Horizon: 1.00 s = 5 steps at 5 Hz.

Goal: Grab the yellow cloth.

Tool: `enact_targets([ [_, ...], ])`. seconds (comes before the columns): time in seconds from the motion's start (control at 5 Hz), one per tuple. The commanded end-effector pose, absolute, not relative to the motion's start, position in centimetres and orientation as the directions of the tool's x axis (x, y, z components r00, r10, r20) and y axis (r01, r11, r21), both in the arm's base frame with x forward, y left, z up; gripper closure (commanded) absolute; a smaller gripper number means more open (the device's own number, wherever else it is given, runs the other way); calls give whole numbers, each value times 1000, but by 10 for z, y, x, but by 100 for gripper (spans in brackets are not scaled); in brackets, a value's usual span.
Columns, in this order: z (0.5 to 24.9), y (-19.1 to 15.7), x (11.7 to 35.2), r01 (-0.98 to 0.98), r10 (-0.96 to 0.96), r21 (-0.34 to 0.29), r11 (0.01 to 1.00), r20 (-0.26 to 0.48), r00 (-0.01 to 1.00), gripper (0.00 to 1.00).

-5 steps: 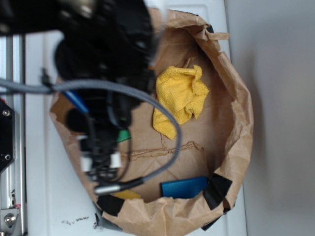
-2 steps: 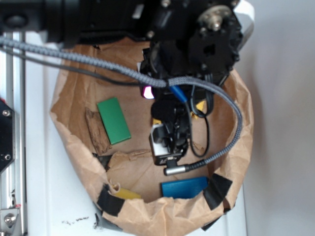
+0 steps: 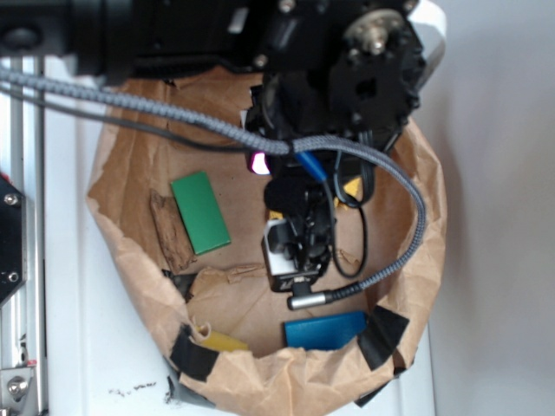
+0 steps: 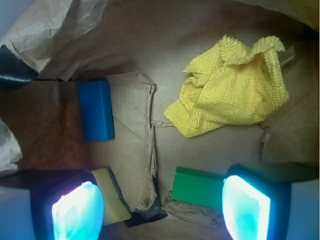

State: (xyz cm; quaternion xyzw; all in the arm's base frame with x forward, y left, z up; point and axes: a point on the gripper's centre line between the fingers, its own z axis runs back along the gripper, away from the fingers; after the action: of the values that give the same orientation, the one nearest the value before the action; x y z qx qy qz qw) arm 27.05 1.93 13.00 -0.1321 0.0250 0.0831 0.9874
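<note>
The yellow cloth (image 4: 232, 85) lies crumpled on the brown paper floor, upper right in the wrist view, ahead of my gripper (image 4: 162, 210) and a little to its right. My gripper is open. Its two glowing fingers (image 4: 247, 210) stand wide apart at the bottom corners, with only paper and block edges between them. Neither finger touches the cloth. In the exterior view my arm (image 3: 329, 78) covers the cloth, and only a yellow sliver (image 3: 352, 187) shows past the cables.
Everything sits inside a crumpled paper bag (image 3: 427, 217) with raised walls. A green block (image 3: 200, 212) lies left, a blue block (image 3: 325, 330) near the front and a small flat yellow block (image 3: 224, 341) beside black tape. A torn paper flap (image 4: 150, 130) runs down the floor.
A second ago my arm hung over the bag's left side and the cloth lay uncovered. It has swung right, over the cloth, uncovering the green block. It has barely moved since.
</note>
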Motion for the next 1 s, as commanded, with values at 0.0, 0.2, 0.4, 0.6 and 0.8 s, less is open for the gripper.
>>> enact_targets([
  [0.0, 90, 30, 311, -199, 228, -209, 957, 125, 966, 0],
  [0.2, 55, 43, 327, -228, 247, -119, 966, 180, 952, 0],
  [0.4, 36, 55, 335, -269, 268, -14, 963, 156, 951, 0],
  [0.6, 13, 61, 337, -279, 269, 78, 957, 119, 956, 0],
  [0.8, 11, 57, 338, -298, 288, 67, 952, 129, 949, 100],
])
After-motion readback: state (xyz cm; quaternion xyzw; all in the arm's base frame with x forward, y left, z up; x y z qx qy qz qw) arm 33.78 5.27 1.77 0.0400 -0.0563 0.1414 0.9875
